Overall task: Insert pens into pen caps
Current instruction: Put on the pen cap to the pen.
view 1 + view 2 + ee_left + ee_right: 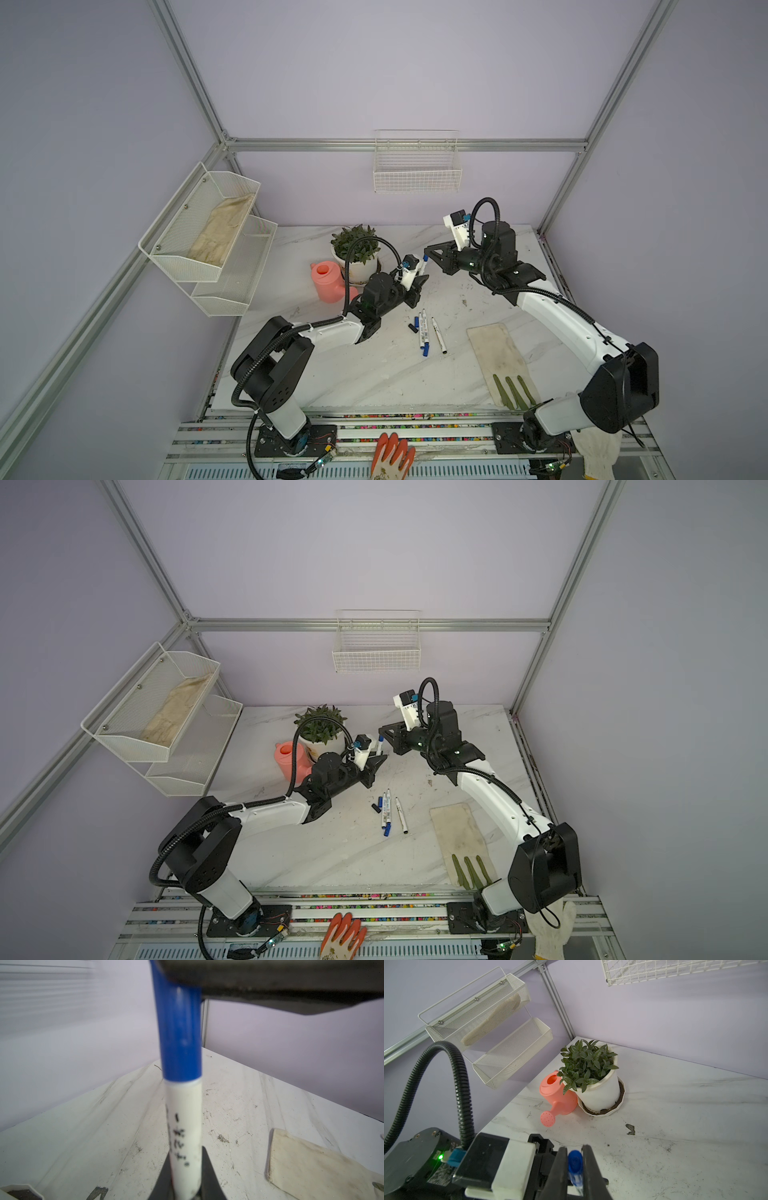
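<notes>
A white-barrelled pen point(185, 1126) stands upright above the table's middle, and my left gripper point(185, 1154) is shut on its lower barrel. A blue pen cap point(178, 1039) sits on its upper end. My right gripper point(574, 1148) is shut on that cap point(574, 1160). In both top views the two grippers meet at this pen point(423, 268) point(380, 746). On the table lie two blue-ended pens point(422, 330) and a black-ended pen point(438, 336). A loose blue cap point(416, 321) and a black cap point(412, 328) lie beside them.
A potted plant point(355, 253) and a pink watering can point(330, 280) stand at the back left, close behind my left arm. A dirty work glove point(500, 361) lies front right. Mesh shelves point(208, 232) and a wire basket point(417, 166) hang on the walls.
</notes>
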`<control>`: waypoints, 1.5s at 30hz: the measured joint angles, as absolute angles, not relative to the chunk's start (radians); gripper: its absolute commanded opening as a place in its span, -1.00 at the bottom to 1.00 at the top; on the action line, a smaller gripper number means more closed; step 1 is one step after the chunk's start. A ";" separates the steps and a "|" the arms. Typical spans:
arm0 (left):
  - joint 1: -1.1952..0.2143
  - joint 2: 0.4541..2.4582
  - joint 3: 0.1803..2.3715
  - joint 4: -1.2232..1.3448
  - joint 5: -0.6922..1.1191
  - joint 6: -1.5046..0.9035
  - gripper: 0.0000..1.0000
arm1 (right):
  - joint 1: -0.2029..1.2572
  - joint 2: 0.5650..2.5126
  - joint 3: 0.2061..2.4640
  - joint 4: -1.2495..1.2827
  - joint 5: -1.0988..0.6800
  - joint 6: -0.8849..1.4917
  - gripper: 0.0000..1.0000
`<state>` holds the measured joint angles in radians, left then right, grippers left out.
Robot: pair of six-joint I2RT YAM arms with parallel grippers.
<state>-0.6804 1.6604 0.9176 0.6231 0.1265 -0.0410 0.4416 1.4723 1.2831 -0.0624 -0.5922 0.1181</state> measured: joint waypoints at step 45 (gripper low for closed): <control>-0.715 1.660 0.887 0.669 0.339 -0.116 -1.00 | 0.453 1.492 1.301 -0.199 -0.595 0.124 -0.41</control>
